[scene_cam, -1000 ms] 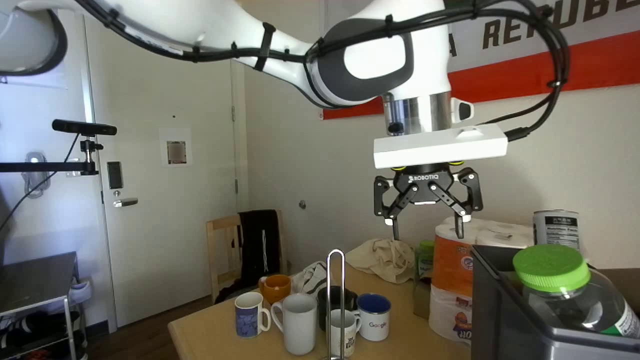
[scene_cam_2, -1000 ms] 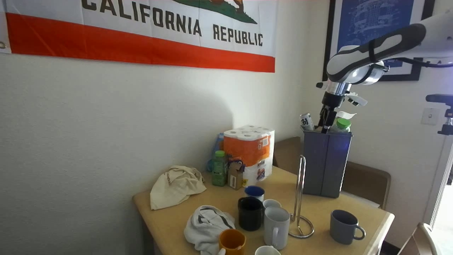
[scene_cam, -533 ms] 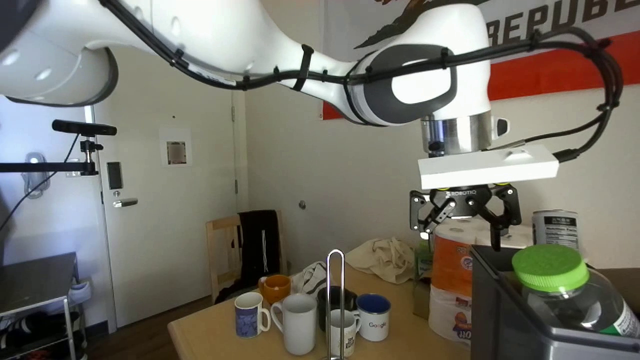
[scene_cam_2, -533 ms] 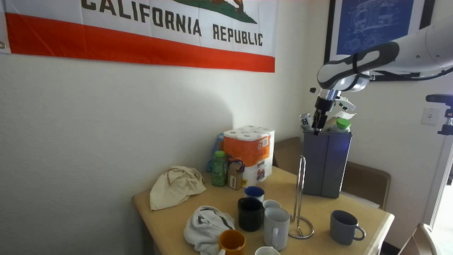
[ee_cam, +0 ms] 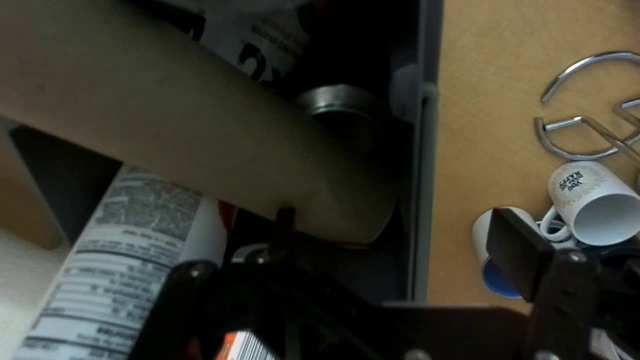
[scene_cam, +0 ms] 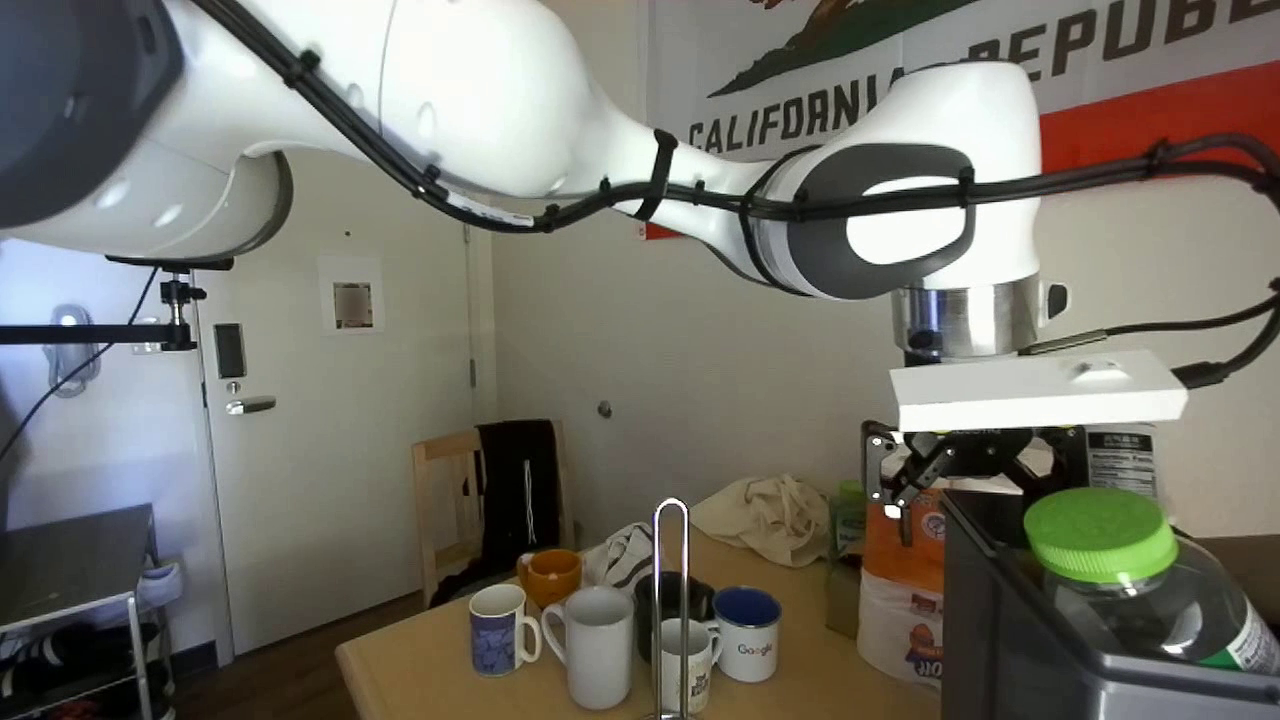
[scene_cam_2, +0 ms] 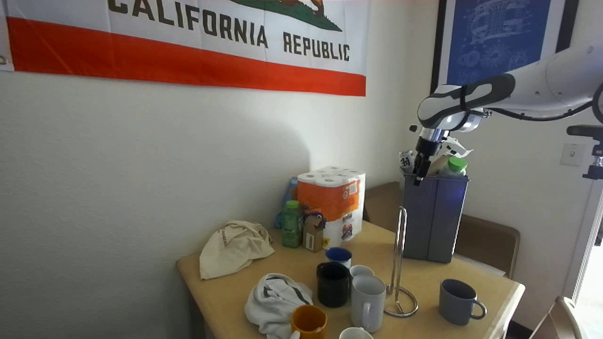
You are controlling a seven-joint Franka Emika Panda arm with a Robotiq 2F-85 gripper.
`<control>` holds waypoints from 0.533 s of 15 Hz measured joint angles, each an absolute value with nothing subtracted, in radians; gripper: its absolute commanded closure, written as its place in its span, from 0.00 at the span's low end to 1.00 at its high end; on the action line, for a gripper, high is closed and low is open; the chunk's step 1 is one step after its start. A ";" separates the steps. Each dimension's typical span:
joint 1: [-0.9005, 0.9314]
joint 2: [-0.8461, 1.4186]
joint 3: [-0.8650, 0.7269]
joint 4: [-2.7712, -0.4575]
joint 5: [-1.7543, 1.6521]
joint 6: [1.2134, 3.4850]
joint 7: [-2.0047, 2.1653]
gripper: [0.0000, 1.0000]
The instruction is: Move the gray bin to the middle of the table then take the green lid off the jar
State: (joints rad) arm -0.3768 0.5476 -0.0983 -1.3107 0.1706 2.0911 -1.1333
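My tool (ee_cam: pixel 401 235) comes down | wide open, astride one wall of the gray bin (scene_cam_2: pixel 425 219) | grip for the shift likely next | green lid (scene_cam: pixel 1100 535) still on jar (scene_cam: pixel 1130 612)

- Between the jaws: rim of the gray bin (ee_cam: pixel 427 190), smooth, metal by its look
- Below: table (scene_cam_2: pixel 301 261), smooth wood
- Near: green lid (scene_cam: pixel 1100 535), ridged plastic; jar (scene_cam: pixel 1130 610), clear, glossy
- Well apart: wire stand (scene_cam: pixel 686 590), shiny metal
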 measured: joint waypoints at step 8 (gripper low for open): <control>-0.398 0.573 -0.076 -1.248 0.171 2.046 -1.133 0.96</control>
